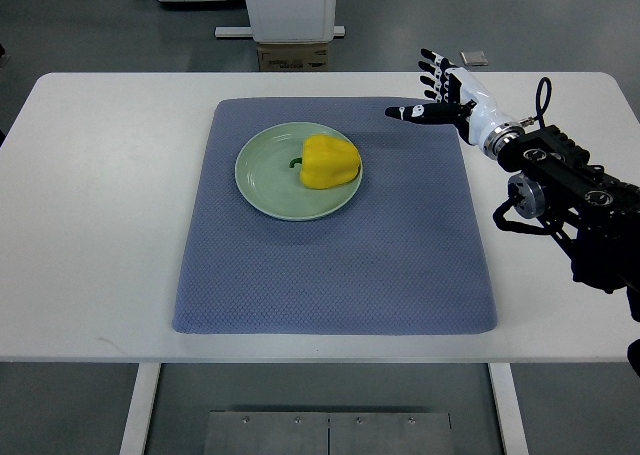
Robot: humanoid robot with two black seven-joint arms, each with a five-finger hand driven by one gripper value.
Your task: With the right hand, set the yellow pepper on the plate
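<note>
A yellow pepper (329,161) with a green stem lies on its side on the pale green plate (262,178), toward the plate's right half. The plate rests on the upper middle of a blue-grey mat (335,265). My right hand (437,93) hovers over the mat's upper right corner, well right of the pepper and apart from it. Its fingers are spread and hold nothing. The black right arm (565,190) comes in from the right edge. No left arm shows.
The mat lies on a white table (90,225). Beyond the table's far edge stand a white machine base (290,10) and a cardboard box (293,55). A small grey object (472,57) lies on the floor behind the hand.
</note>
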